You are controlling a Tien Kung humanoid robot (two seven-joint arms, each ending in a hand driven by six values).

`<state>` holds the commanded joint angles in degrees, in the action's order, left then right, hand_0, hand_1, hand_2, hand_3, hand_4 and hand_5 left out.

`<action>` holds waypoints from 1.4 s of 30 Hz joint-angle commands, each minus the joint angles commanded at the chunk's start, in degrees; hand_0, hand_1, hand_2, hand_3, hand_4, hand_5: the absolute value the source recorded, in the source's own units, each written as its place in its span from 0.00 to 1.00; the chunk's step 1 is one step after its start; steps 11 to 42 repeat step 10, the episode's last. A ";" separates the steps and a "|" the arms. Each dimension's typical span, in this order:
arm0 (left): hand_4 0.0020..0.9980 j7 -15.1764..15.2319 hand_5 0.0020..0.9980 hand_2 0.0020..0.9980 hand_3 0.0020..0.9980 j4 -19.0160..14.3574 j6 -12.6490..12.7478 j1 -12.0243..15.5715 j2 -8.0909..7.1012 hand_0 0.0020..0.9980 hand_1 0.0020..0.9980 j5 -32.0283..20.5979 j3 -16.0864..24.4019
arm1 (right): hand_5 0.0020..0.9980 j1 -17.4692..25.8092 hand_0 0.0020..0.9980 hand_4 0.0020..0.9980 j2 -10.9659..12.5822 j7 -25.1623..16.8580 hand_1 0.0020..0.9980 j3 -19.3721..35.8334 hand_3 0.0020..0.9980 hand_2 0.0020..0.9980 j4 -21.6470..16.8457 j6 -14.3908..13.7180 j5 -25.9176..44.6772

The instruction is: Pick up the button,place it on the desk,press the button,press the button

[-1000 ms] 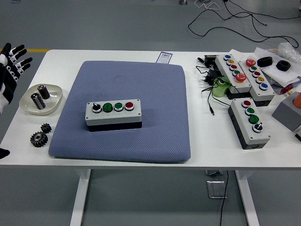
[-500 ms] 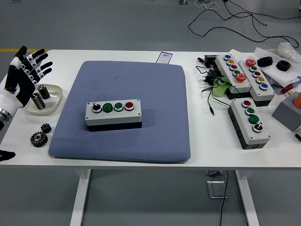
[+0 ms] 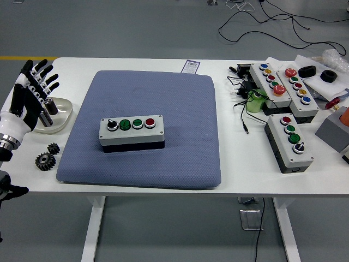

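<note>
A grey button box (image 3: pixel 131 131) with a black knob, two green buttons and a red button lies on the blue-grey pad (image 3: pixel 163 98) in the middle of the table. My left hand (image 3: pixel 34 90) is at the table's left edge, over the white dish (image 3: pixel 61 114), fingers spread and holding nothing, well left of the box. The right arm is out of view.
The white dish holds metal cylinders (image 3: pixel 50 106). Two black gears (image 3: pixel 47 157) lie in front of it. Three more button boxes (image 3: pixel 295 141) (image 3: pixel 269 83) (image 3: pixel 300 90), cables (image 3: pixel 242 98) and a green bottle (image 3: pixel 254 101) crowd the right side.
My left hand has moved in from the left edge toward the right, over the white dish, and now hides one of the cylinders. The button box has not moved.
</note>
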<state>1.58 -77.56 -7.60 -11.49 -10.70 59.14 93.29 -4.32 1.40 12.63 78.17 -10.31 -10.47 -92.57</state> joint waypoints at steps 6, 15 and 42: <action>0.75 -0.78 1.00 0.96 0.94 -2.74 0.05 2.22 1.66 0.89 0.92 4.50 2.80 | 0.17 -0.25 0.67 0.31 0.03 0.15 0.66 -0.16 0.62 0.68 0.00 0.32 -1.46; 0.75 -1.60 1.00 0.96 0.94 -4.20 -0.78 3.22 2.14 0.89 0.92 7.61 3.96 | 0.17 -0.40 0.67 0.31 0.07 0.18 0.66 0.05 0.62 0.68 0.00 0.48 -2.38; 0.75 -1.60 1.00 0.96 0.94 -4.20 -0.78 3.22 2.14 0.89 0.92 7.61 3.96 | 0.17 -0.40 0.67 0.31 0.07 0.18 0.66 0.05 0.62 0.68 0.00 0.48 -2.38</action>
